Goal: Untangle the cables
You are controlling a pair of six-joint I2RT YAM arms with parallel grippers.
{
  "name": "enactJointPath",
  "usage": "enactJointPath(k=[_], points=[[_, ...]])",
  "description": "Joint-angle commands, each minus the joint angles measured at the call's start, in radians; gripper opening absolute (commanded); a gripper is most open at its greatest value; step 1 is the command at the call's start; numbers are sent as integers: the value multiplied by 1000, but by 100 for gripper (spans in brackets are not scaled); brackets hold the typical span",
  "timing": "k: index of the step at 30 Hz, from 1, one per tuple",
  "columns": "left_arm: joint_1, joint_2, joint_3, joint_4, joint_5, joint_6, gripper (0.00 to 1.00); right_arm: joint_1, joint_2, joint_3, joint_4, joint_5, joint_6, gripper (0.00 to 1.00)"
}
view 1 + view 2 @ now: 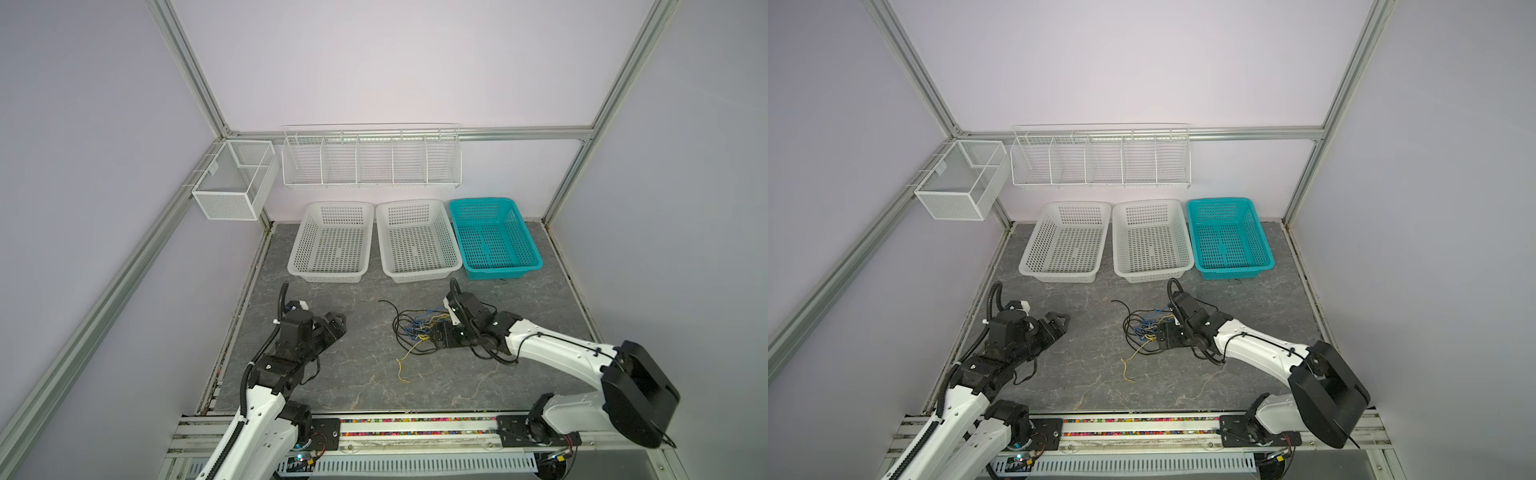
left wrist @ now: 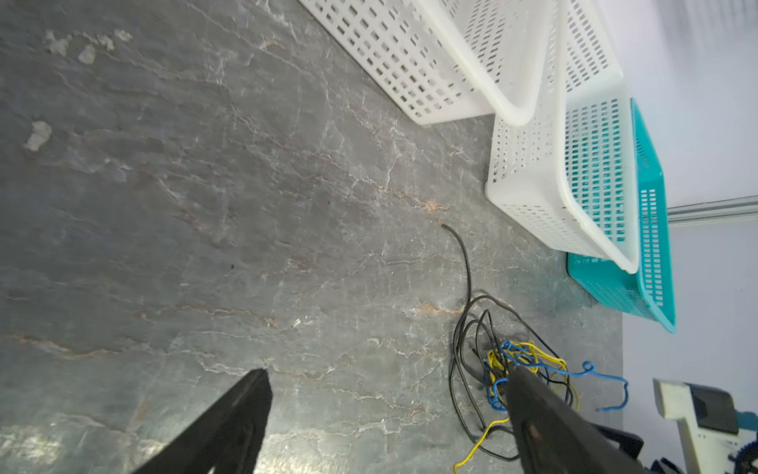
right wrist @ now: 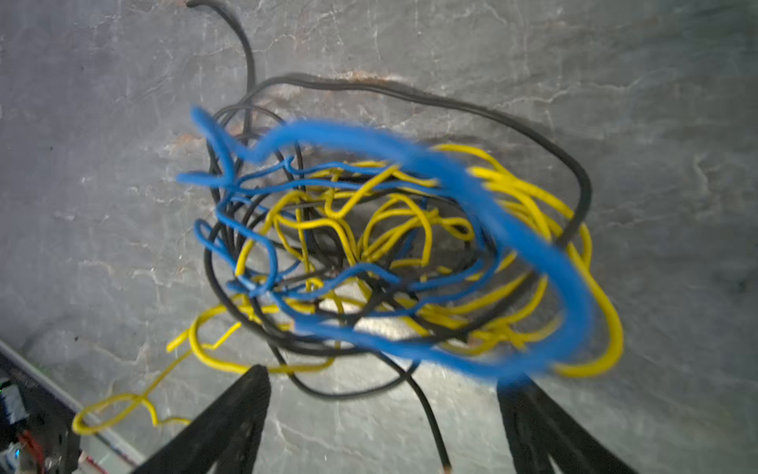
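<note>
On veined grey stone [image 1: 332,374], wiry tangled cables [image 1: 415,328]; left pincer [image 2: 387,371] and right pincer [image 3: 383,375] both spread.

Black, blue, yellow cables [image 1: 415,330] in one tangle on tabletop [image 1: 353,374], blue loop [image 3: 451,168] perhaps uppermost.

Marbled table [image 1: 332,374]; tangled cables [image 3: 369,141]; three baskets [image 1: 409,202]

Overhead pair, close wrist views, shared cables [image 1: 417,328]
</note>
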Motion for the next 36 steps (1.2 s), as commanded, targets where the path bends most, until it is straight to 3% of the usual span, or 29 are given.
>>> enactJointPath(k=[1,11,20,25,28,32,36], points=[[-30,0,-7,-44,-1,-33,91,23,67,56,71,76,19,88],[-175,76,0,-25,-89,-79,90,29,242,100,179,55,79,81],[-264,162,10,32,-125,-107,90,45,308,77,295,-33,31,57],[-285,192,15,65,-127,-117,89,104,291,88,285,-54,-7,45],[-288,207,28,69,-124,-118,89,149,238,111,222,-49,-21,48],[-291,219,46,61,-133,-110,88,188,152,186,88,27,-47,64],[-291,236,53,63,-130,-110,89,192,153,266,-14,77,-121,72]])
